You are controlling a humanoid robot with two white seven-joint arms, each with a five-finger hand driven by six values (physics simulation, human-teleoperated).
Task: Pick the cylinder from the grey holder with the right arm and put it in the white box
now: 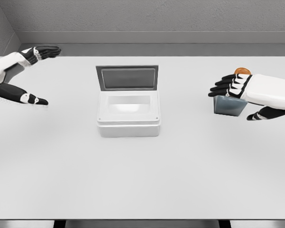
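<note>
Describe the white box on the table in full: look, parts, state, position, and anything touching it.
The white box sits near the middle of the white table, slightly left of centre. It is rectangular with rounded corners and a smooth, plastic-looking body. Its lid stands open behind it, showing a grey inner panel. The interior looks shallow, white and empty. Neither hand touches it: the left hand is far off to its left, the right hand to its right over the grey holder.

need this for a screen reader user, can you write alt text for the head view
The robot's right hand, fingers spread, hovers over a grey holder with an orange-topped cylinder at the right of a white table. An open white box sits mid-table, lid up behind it. The left hand hangs open at far left.
</note>
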